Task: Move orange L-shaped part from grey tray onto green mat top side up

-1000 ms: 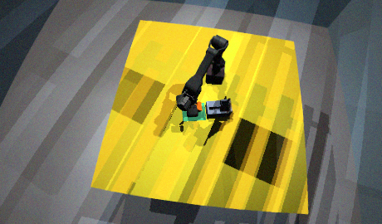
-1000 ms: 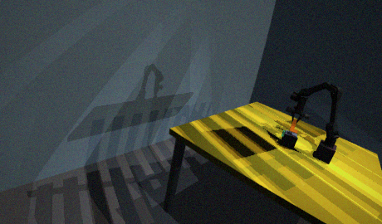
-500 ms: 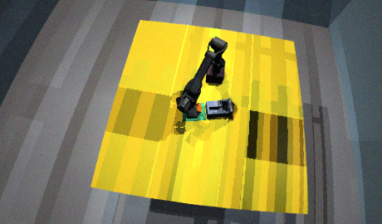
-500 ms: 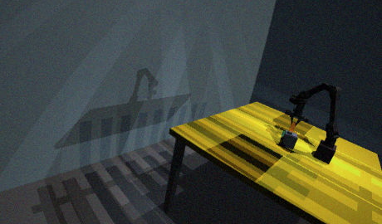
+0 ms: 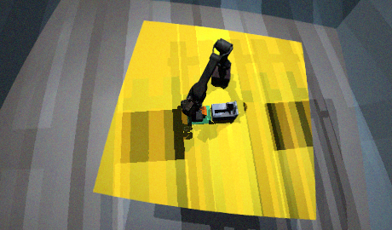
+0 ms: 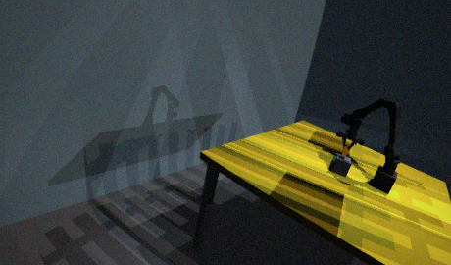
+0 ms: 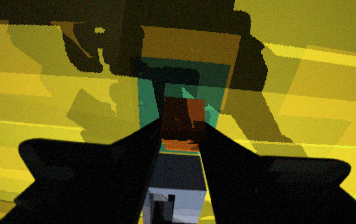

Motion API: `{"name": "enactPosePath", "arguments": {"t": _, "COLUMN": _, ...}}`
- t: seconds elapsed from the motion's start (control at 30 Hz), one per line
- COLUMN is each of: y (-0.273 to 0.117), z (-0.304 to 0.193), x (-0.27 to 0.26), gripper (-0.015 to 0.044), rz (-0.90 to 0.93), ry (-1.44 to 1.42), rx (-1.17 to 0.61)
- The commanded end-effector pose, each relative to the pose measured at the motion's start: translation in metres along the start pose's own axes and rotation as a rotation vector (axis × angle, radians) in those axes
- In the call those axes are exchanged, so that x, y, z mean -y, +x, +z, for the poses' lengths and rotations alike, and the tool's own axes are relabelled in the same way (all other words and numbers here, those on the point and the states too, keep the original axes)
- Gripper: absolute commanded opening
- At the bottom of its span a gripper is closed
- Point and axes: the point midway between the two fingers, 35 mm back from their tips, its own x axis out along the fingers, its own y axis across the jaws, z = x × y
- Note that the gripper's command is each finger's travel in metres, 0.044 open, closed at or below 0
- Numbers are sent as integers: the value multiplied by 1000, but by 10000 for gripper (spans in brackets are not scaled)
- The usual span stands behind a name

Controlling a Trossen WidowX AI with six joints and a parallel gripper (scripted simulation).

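Observation:
The orange part (image 5: 204, 111) (image 6: 345, 151) (image 7: 196, 112) is off the tray, held between the fingers of my gripper (image 6: 346, 144) (image 7: 181, 123). The gripper is shut on it. In the wrist view the part's near block faces the camera, partly in shadow, and its far end is hidden. The green mat (image 5: 206, 120) (image 7: 148, 102) lies beneath and beyond the part, which hangs above it; the exact height is hard to tell. The grey tray (image 5: 224, 118) (image 6: 339, 167) (image 7: 179, 170) stands beside the mat, and its dark pocket shows no orange in the top view.
The yellow table (image 5: 239, 168) (image 6: 255, 159) carries the tray, mat and arm. The arm's base (image 5: 221, 76) (image 6: 383, 180) stands behind the tray in the top view. Dark shadow bands cross the table and part of the mat.

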Motion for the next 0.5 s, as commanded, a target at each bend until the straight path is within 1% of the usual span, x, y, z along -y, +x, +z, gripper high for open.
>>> {"name": "enactPosePath", "arguments": {"t": 0.0, "y": 1, "z": 0, "x": 0, "gripper": 0, "rz": 1, "ry": 1, "rx": -2}}
{"name": "enactPosePath", "arguments": {"t": 0.13, "y": 0, "z": 0, "x": 0, "gripper": 0, "rz": 0, "ry": 0, "rx": 0}}
{"name": "enactPosePath", "arguments": {"t": 0.47, "y": -3, "z": 0, "x": 0, "gripper": 262, "rz": 0, "ry": 0, "rx": 0}}
